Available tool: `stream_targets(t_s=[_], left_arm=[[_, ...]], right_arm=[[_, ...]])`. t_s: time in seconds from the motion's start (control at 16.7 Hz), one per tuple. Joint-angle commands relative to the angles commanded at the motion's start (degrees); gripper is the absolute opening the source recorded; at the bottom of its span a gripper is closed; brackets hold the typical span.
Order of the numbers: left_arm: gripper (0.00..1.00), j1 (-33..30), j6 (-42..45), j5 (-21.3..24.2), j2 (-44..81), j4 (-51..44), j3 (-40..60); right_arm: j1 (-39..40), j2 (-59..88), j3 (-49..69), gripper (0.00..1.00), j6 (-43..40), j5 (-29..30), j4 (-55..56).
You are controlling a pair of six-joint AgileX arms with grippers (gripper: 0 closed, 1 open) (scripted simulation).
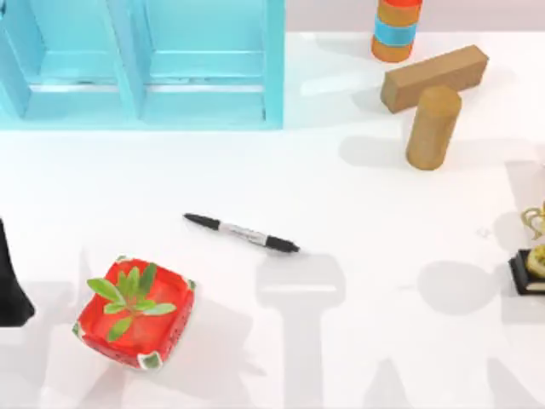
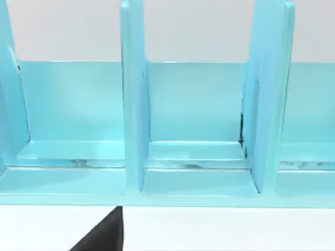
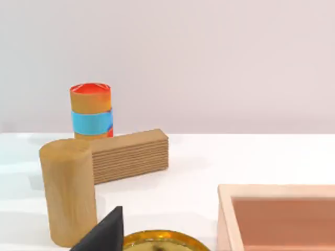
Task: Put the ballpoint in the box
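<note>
The ballpoint (image 1: pixel 242 233) lies untouched on the desk (image 1: pixel 358 341), just beside the red plant pot (image 1: pixel 134 313), well apart from the box (image 1: pixel 140 64). Pickup hasn't begun; next comes reaching down. Either arm's finger state: cannot tell.

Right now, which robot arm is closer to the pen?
Probably left. The ballpoint lies mid-table. My left arm sits at the table's left edge, beyond the red pot; my right arm seems parked off the right side, slightly farther.
</note>
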Motion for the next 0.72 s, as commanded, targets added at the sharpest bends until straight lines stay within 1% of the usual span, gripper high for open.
stream_targets(t_s=[0.18, 0.36, 0.54, 0.72], left_arm=[[1.00, 0.00, 0.00, 0.00, 0.00, 0.00, 0.00], [1.00, 0.00, 0.00, 0.00, 0.00, 0.00, 0.00], [1.00, 0.00, 0.00, 0.00, 0.00, 0.00, 0.00], [1.00, 0.00, 0.00, 0.00, 0.00, 0.00, 0.00]], right_arm=[[0.19, 0.51, 0.31, 1.00, -0.19, -0.11, -0.34], [1.86, 5.43, 3.61, 1.00, -1.84, -1.11, -3.43], [4.83, 15.09, 10.86, 1.00, -4.86, -2.90, -8.96], [8.56, 28.00, 21.79, 1.00, -8.77, -5.04, -15.95]])
